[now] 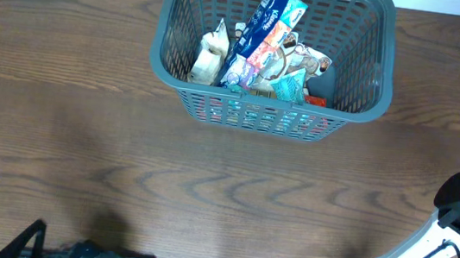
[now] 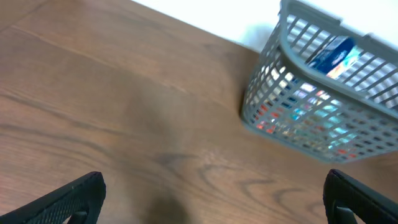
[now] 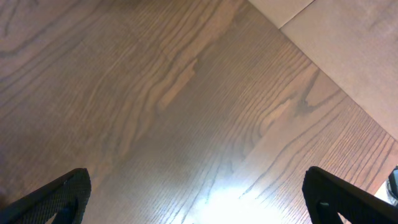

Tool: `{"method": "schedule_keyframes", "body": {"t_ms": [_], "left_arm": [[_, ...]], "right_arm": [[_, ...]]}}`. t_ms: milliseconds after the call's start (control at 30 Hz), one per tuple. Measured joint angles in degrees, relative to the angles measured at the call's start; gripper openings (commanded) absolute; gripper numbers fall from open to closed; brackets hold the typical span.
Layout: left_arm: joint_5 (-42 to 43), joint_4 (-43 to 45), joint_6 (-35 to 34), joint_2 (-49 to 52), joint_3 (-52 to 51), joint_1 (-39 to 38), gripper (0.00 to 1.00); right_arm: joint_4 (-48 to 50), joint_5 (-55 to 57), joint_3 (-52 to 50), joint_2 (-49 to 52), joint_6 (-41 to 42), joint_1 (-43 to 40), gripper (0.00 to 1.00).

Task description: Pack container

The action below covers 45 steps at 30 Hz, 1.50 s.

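overhead view: container (image 1: 253, 114), a large dark grey basket with lattice-slotted sides, upright on the brown wood-grain bench (image 1: 80, 147), well ahead of the left gripper, to the left of the right one and touching neither. inside, leaning on one another: a long blue packet (image 1: 263, 29) propped on end near the middle, a beige pouch (image 1: 211, 53) at its left, a teal packet (image 1: 289, 85) at its right, further wrappers beneath, too jumbled to tell apart. white-and-black right arm (image 1: 454, 224) at the near right corner, with the container ahead and to its left.

left wrist view: left gripper (image 2: 217, 205) wide open, black fingers (image 2: 74, 199) at the lower corners of the frame, only bare bench between them. container (image 2: 311, 118) ahead and to the right of this gripper, well apart from it, coloured wrappers showing through the slots and the blue packet showing above the near rim.

right wrist view: right gripper (image 3: 202, 202) also wide open, fingers (image 3: 56, 199) far apart, gripping nothing, over bare wood grain with a bright glare patch (image 3: 224, 202) between them. ahead and to the right of it, the bench edge and a paler tan surface (image 3: 348, 50).
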Motion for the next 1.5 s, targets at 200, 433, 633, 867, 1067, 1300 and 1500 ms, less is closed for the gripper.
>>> {"method": "schedule_keyframes", "body": {"t_ms": [200,433,633,867,1067,1300,1500], "left_arm": [[-1.4,6.5,1.4,-3.0,-0.3,0.0,0.99],[-2.6,17.5,12.8,-2.9,-9.2,0.0,0.99],[-2.4,30.0,20.8,-2.7,-22.8,3.1,0.99],[5.4,48.4,26.9,-6.4,-40.2,19.1,0.99],[17.3,60.5,34.8,-16.0,-55.5,28.6,0.99],[23.4,67.0,37.9,-19.2,-66.5,33.2,0.99],[25.1,69.7,38.8,-20.8,-72.3,33.2,0.99]], "right_arm": [[0.0,0.0,0.0,0.0,0.0,0.0,0.99],[0.0,0.0,0.0,0.0,0.0,0.0,0.99],[0.0,0.0,0.0,0.0,0.0,0.0,0.99],[0.0,0.0,0.0,0.0,0.0,0.0,0.99],[0.0,0.0,0.0,0.0,0.0,0.0,0.99],[0.0,0.0,0.0,0.0,0.0,0.0,0.99],[0.0,0.0,0.0,0.0,0.0,0.0,0.99]]}}
